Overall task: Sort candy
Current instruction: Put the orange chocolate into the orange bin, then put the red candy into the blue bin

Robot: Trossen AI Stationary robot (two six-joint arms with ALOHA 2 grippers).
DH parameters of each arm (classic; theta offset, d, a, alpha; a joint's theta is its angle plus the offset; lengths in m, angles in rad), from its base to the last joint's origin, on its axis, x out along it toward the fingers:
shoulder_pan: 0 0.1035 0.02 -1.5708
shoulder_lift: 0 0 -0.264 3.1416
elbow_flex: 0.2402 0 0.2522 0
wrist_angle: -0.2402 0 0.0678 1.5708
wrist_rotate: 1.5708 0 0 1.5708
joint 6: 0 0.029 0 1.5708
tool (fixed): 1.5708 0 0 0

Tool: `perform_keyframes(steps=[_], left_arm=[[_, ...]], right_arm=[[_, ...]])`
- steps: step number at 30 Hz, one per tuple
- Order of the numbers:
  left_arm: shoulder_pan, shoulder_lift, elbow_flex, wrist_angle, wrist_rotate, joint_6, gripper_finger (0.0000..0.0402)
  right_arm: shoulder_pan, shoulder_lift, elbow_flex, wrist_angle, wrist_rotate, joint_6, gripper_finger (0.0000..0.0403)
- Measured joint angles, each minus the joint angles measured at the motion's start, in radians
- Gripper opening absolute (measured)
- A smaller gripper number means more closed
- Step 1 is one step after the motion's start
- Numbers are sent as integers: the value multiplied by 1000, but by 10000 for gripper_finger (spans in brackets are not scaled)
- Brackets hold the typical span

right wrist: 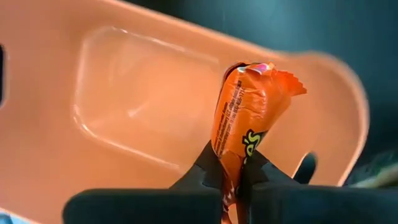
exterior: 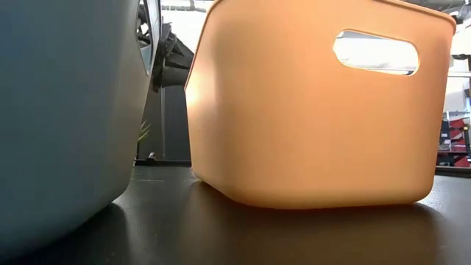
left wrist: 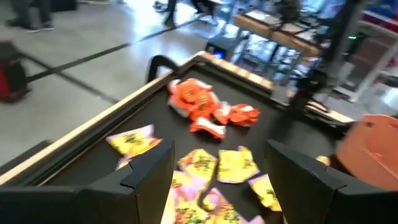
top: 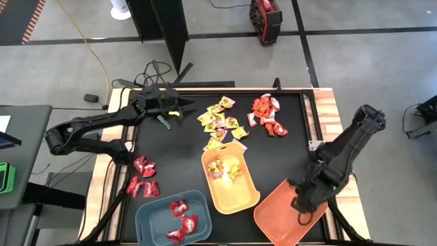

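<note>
Three bins near the front edge: blue-grey bin (top: 147, 222), yellow bin (top: 232, 198), orange bin (top: 276, 208). Right gripper (right wrist: 235, 174) over the orange bin, pinching an orange candy (right wrist: 245, 109). Left gripper (left wrist: 217, 171) spread, left of the yellow candies (top: 220, 121). Red candies (top: 142, 176) lie left; orange pile (top: 266, 113) far right.

- A robotics lab or workshop floor, by every sign: bare grey concrete floor (top: 355, 68) crossed by dark tape lines.
- A yellow cable (top: 92, 51) snakes over that floor, and black cables (top: 153, 72) bunch at the wood-edged black surface (top: 287, 147).
- A red and black equipment case (top: 266, 12) sits on the floor beyond.
- Hazard-striped matting (top: 34, 24) marks one corner.
- The left wrist view catches more benches and racks, blurred, and a person's legs (left wrist: 28, 12) far off.
</note>
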Motion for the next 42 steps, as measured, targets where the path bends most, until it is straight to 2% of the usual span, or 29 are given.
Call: perform_keyframes(steps=[4,8,14,18,22,26,29,32,35,42], left_arm=[[-9,0,1,-42,-79,-8,241],[-23,0,7,-73,-87,14,241],[-39,0,91,-238,-101,48,241],[-61,0,174,-401,-105,101,241],[-110,0,263,-601,-214,165,241],[-166,-1,327,-753,-363,208,241],[-182,-1,348,-856,-387,226,241],[-184,-1,349,-986,-389,216,241],[-184,12,349,-1121,-397,116,241],[-213,31,349,-1402,-370,-82,229]], right_arm=[[49,62,0,8,1,130,61],[51,120,0,27,2,161,120],[30,186,0,104,26,59,239],[24,175,0,146,131,-55,285],[-6,113,2,148,295,-187,291],[-80,29,2,148,505,-414,291],[-168,-29,2,150,674,-601,291],[-266,-80,2,165,790,-778,291],[-357,-121,2,206,842,-920,291],[-532,-138,2,407,854,-1237,291]])
